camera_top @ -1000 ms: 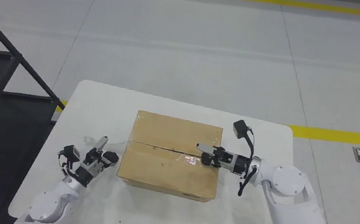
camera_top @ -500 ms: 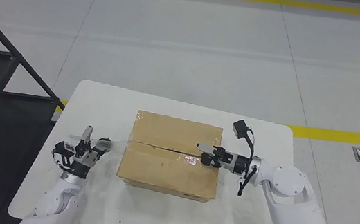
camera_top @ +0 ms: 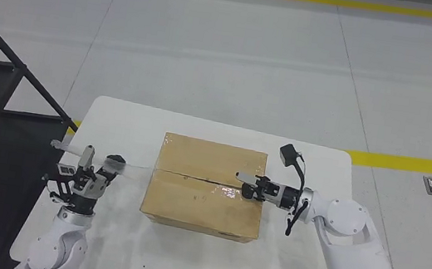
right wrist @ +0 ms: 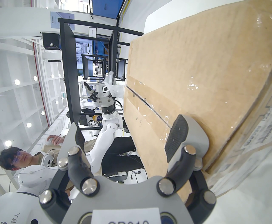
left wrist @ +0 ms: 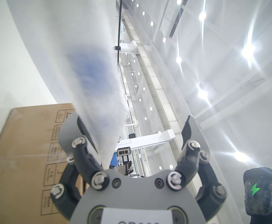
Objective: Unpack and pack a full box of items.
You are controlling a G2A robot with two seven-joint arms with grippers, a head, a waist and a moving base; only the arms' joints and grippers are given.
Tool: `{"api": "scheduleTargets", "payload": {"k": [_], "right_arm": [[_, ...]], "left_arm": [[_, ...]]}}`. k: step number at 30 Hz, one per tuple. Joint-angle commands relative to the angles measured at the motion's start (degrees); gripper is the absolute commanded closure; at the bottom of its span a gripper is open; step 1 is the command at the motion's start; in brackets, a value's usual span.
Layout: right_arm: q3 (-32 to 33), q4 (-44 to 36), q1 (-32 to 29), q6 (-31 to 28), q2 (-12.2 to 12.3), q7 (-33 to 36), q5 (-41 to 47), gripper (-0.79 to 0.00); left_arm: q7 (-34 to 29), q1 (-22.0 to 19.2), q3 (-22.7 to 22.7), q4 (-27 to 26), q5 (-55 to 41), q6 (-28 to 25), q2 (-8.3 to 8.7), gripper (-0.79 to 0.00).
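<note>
"Checking the box [camera_top: 206, 192] first: where is it?"

"Mid-table [camera_top: 117, 120], flaps shut, with the seam running from the left edge towards the right."

"Left gripper [camera_top: 101, 157]?"

"Near the table's left edge, just off the box's side, fingers spread wide. A strip of clear tape [camera_top: 134, 167] clings to one finger and stretches back to the seam."

"Right gripper [camera_top: 244, 184]?"

"Spread apart and empty, one pad against the box top at the seam's right end. I'd say the left arm should peel, pulling outward along the seam."
</note>
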Motion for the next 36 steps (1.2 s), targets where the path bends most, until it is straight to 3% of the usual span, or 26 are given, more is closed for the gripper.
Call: {"api": "scheduleTargets", "payload": {"k": [1,11,24,30,36], "right_arm": [[0.0,0.0,0.0,0.0,0.0,0.0,0.0,-0.785],[0.0,0.0,0.0,0.0,0.0,0.0,0.0,-0.785],[0.0,0.0,0.0,0.0,0.0,0.0,0.0,-0.785],[1.1,-5.1,-3.0,0.1,0.6,-2.4,-0.5,-0.785],[1.2,-9.8,-4.8,0.8,1.3,-0.1,-2.7,-0.785]], "left_arm": [[0.7,0.3,-0.5,-1.5,0.7,0.3,-0.01,-0.785],[1.4,0.4,-0.2,-5.8,3.9,1.3,-0.29,-0.785],[1.1,-0.1,3.2,-9.5,7.6,3.5,-0.96,-0.785],[0.9,-0.9,4.7,-9.4,8.8,4.6,-1.27,-0.785],[0.7,-1.7,6.1,-9.4,9.7,5.3,-1.57,-0.785]]}}
